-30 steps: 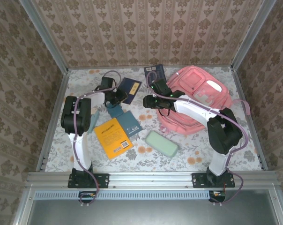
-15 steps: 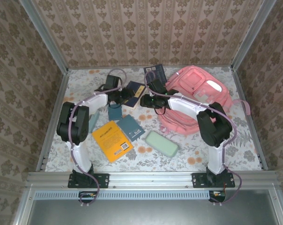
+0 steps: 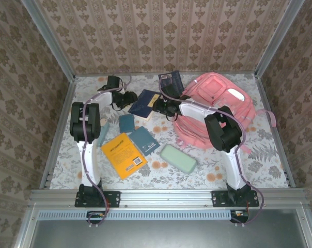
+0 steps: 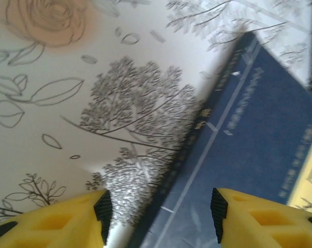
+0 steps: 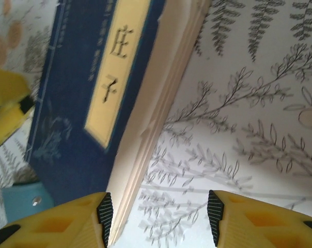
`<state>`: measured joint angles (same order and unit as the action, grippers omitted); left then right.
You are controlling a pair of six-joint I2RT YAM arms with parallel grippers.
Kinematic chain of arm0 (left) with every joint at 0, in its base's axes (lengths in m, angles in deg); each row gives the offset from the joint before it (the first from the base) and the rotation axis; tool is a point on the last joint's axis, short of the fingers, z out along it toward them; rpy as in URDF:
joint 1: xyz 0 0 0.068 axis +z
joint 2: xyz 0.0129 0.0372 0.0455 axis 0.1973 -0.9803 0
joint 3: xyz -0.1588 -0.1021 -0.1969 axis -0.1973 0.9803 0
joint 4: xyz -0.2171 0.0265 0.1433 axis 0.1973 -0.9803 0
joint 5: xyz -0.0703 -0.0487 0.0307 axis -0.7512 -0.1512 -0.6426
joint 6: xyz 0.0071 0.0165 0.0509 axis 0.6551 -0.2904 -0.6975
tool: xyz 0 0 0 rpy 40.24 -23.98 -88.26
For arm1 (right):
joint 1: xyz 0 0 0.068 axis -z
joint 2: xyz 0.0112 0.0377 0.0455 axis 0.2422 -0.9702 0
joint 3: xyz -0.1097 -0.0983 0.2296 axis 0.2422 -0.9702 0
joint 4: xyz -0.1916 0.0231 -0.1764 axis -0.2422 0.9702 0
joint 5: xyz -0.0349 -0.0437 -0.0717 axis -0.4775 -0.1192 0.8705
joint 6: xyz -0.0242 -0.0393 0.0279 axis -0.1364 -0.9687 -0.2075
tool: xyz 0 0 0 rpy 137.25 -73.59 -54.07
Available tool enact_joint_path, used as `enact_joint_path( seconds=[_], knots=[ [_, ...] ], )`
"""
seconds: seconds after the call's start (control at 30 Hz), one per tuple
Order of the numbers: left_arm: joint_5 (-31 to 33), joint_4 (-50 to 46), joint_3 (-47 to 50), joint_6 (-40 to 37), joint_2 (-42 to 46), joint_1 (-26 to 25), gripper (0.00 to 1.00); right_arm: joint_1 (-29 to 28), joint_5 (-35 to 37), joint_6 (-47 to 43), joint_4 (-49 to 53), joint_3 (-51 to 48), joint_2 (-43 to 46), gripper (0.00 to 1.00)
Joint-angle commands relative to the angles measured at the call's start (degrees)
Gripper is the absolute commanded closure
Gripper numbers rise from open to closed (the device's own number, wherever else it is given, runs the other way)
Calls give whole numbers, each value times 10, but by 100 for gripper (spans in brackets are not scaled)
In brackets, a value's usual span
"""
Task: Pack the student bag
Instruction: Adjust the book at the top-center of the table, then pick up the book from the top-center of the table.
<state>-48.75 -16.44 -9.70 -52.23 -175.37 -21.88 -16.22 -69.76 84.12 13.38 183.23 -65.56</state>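
Navy book (image 5: 68, 129): cream title label (image 5: 117, 67) reads "庄子".

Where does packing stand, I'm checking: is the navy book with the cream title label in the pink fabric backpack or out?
Out: the navy book lies on the floral table, beside the pink fabric backpack.

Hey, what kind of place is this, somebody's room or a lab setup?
Probably a lab test booth dressed to look homely: two robot arms bolted to a metal rail, wallpapered walls in aluminium framing, and a floral tablecloth holding books and a pink backpack.
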Motion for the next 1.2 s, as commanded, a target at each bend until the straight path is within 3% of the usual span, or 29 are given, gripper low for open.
enact_joint_path(
  seconds=[0.0, 0.37, 0.83, 1.0, 1.17],
  knots=[
    [-37, -14, 29, -3, 16, -12, 43, 4, -1, 17, -1, 41, -29, 45],
    [-78, 57, 174, 68, 117, -46, 44, 17, -27, 15, 8, 70, -67, 48],
    [-14, -4, 161, 37, 104, -49, 44, 17, -47, -8, 43, 83, -99, 53],
    [-47, 24, 163, 59, 89, -50, 44, 17, -97, 2, 13, 68, -102, 74],
    [-131, 132, 182, 124, 76, -45, 45, 17, -131, 11, -7, 64, -103, 80]
  ],
)
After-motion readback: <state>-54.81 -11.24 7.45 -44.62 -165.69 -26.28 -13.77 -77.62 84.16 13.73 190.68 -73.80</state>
